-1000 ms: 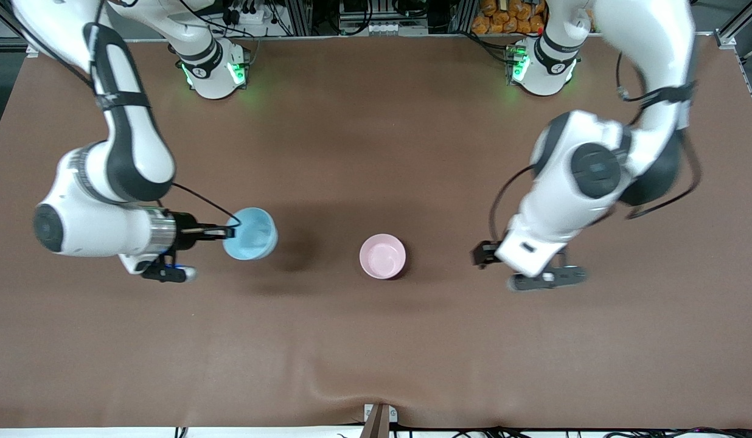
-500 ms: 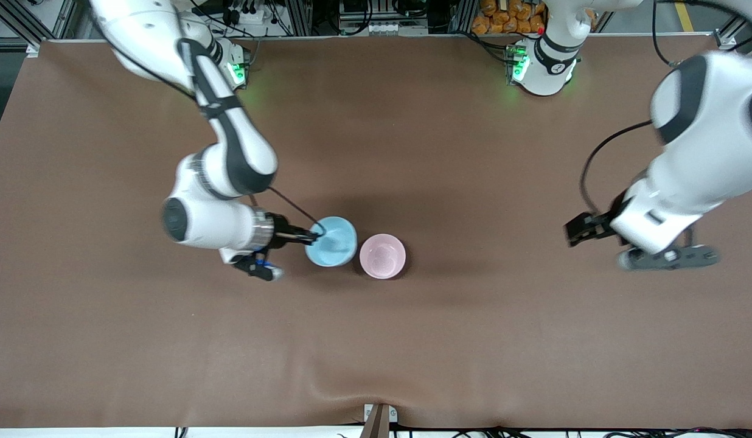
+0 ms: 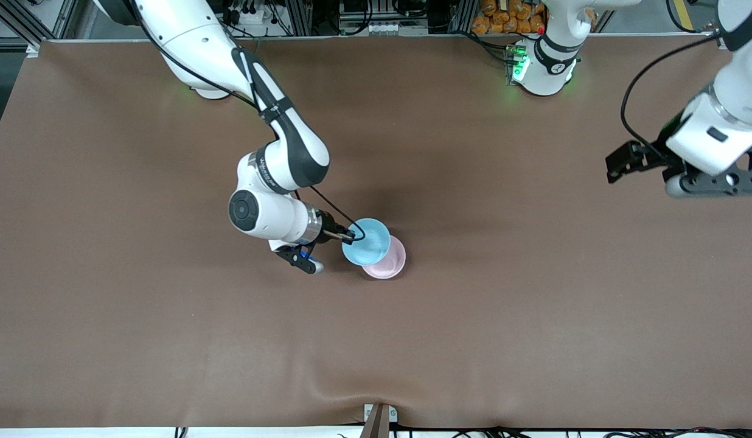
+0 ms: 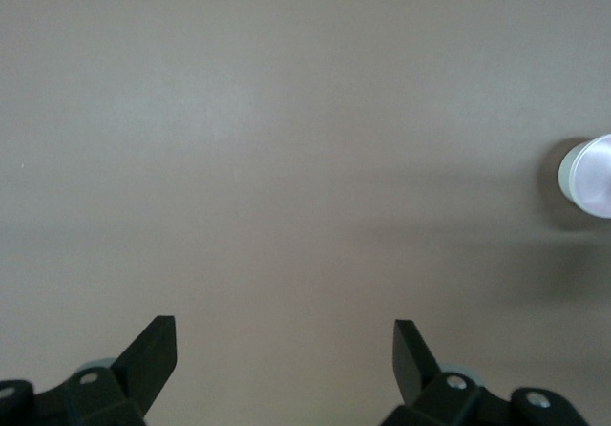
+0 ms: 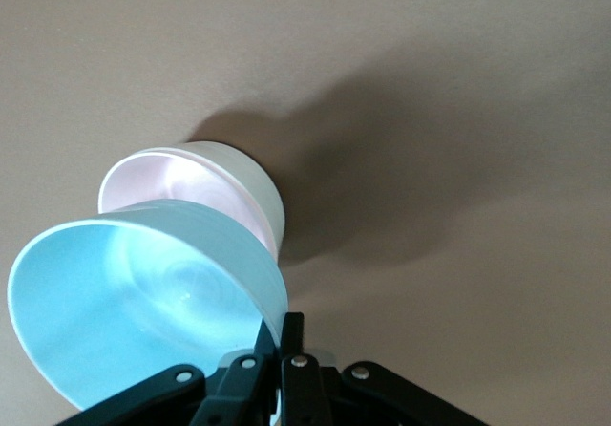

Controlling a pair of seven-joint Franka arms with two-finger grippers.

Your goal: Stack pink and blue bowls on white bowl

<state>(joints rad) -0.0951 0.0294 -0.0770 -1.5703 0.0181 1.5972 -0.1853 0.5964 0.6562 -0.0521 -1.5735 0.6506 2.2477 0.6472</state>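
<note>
Right gripper (image 3: 350, 234) clamping blue bowl (image 3: 366, 241) over pink bowl (image 3: 388, 261); left gripper (image 4: 284, 350) fingers spread.

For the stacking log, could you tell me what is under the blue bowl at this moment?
The pink bowl sits under the blue bowl, which the right gripper holds by its rim. Whether a white bowl lies beneath the pink one cannot be seen.

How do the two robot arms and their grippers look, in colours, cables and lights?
Both arms are glossy white with black joint sections. A thin black cable runs along each arm. The right gripper and left gripper have black fingers. The left base glows green.
</note>
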